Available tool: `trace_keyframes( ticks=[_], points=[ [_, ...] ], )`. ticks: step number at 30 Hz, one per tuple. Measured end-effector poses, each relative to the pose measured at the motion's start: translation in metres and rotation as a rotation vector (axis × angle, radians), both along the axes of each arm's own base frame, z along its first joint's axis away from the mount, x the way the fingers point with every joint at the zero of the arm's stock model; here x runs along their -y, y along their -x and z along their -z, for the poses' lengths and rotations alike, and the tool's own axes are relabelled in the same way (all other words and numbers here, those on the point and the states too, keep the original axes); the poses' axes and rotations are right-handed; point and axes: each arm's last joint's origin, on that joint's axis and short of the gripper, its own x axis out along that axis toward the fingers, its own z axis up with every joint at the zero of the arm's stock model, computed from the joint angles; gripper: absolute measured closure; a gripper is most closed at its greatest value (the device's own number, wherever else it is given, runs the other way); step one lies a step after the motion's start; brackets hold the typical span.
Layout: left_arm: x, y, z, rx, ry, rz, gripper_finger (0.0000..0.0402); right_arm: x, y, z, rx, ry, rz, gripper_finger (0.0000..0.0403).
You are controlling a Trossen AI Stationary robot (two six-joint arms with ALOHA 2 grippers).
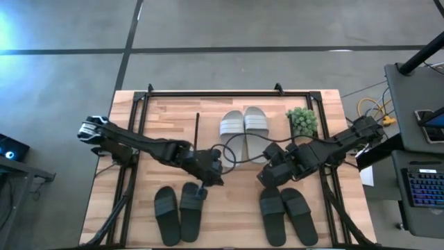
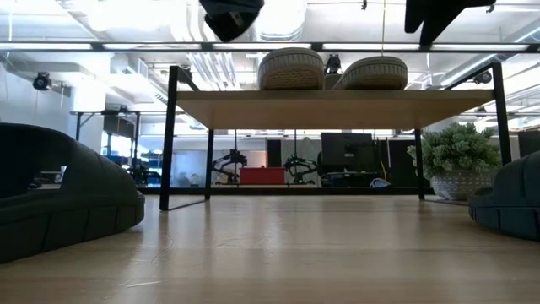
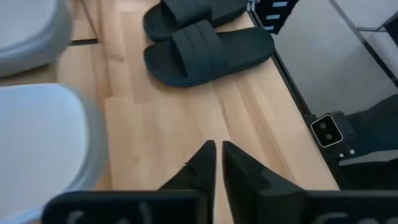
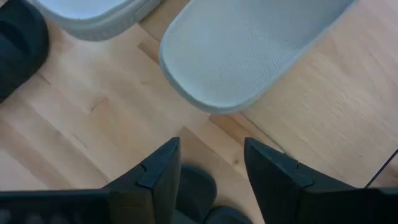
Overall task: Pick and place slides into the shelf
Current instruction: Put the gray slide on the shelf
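Left pincer (image 1: 202,186) closed, black slides (image 1: 179,212) lengthwise front-to-back

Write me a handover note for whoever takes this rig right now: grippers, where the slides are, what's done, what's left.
Left gripper: shut, empty, above the table by the left black pair.
Right gripper: jaws apart, holding nothing, between the grey-white pair and the right black pair.
Done: the grey-white pair sits side by side on the shelf top board.
Left: both black pairs, four slides, lie on the table at the front and have yet to go in.
Note: a small potted plant stands beside the shelf's right end.
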Motion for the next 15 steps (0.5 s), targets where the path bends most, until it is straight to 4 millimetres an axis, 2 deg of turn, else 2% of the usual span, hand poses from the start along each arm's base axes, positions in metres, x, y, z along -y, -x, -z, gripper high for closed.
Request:
trace_keyframes(
  ticks=[3,9,15],
  points=[
    [0.000,-0.006,0.005,0.001,-0.003,-0.006,0.0395,0.000,0.000,0.000,0.003,-0.003,0.014,0.0252],
    [-0.011,-0.018,0.021,-0.022,-0.086,-0.125,0.0394,0.000,-0.001,0.000,0.009,0.009,0.016,0.0279],
    [-0.019,-0.029,0.027,0.012,-0.100,-0.176,0.0393,0.000,-0.001,0.000,0.008,0.011,0.016,0.0296]
  ],
)
